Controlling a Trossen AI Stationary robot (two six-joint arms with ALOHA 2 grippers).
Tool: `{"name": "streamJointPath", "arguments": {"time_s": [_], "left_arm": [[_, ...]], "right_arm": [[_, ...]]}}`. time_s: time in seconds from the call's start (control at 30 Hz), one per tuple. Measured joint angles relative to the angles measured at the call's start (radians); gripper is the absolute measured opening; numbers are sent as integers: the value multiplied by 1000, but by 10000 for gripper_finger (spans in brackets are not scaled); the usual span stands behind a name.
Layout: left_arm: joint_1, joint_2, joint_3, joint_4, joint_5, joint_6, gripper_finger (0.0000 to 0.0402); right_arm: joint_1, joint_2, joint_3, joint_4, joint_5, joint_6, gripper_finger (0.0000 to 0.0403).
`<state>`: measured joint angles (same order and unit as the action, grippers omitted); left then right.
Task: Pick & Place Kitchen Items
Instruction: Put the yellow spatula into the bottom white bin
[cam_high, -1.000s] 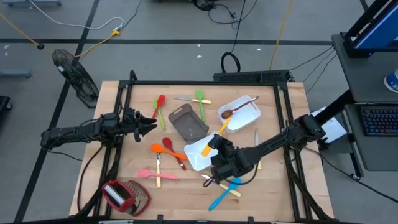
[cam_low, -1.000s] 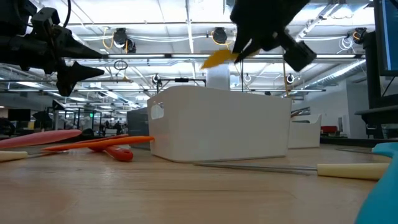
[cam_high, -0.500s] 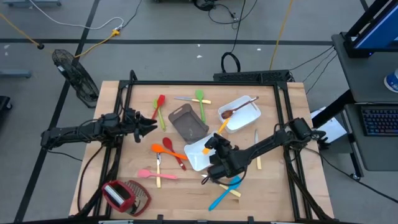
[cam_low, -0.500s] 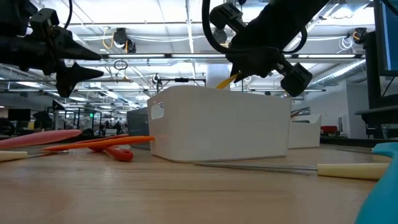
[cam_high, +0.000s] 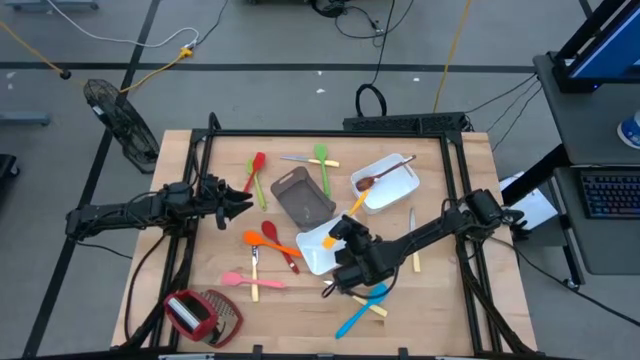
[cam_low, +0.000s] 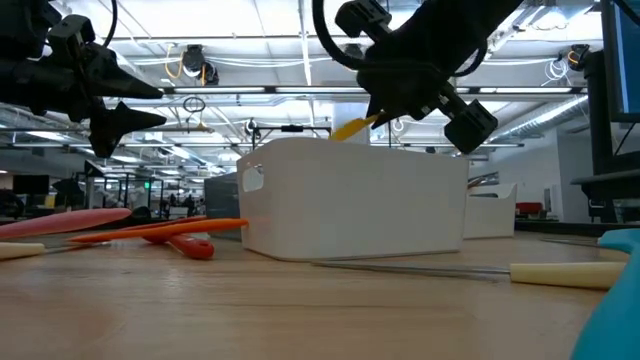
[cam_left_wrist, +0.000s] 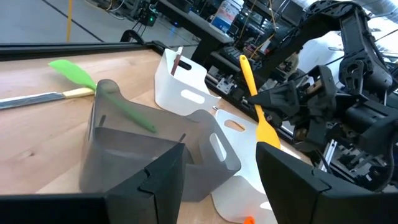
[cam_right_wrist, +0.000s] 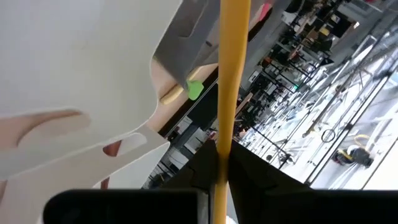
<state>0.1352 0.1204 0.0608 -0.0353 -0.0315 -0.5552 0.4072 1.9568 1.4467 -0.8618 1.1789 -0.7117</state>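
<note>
Since a second ago, right gripper (cam_high: 340, 238), jaws clamped on yellow spatula (cam_low: 352, 127), has lowered over white tray (cam_high: 312, 247). Placing appears underway; next, lower and release inside. Left gripper (cam_high: 243, 203) hovers half open, well apart. Spatula's blade is in view above the tray.

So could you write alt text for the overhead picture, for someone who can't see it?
The right tool holds a yellow spatula over a white tray mid-table. Colourful utensils lie scattered on the wooden table, and the left tool hangs open at the left side.
</note>
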Motion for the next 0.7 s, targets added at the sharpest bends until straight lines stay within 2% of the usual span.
{"name": "streamJointPath", "arguments": {"time_s": [0.7], "left_arm": [[0,0,0,0,-1,1,202]], "right_arm": [[25,0,0,19,7,47,25]]}}
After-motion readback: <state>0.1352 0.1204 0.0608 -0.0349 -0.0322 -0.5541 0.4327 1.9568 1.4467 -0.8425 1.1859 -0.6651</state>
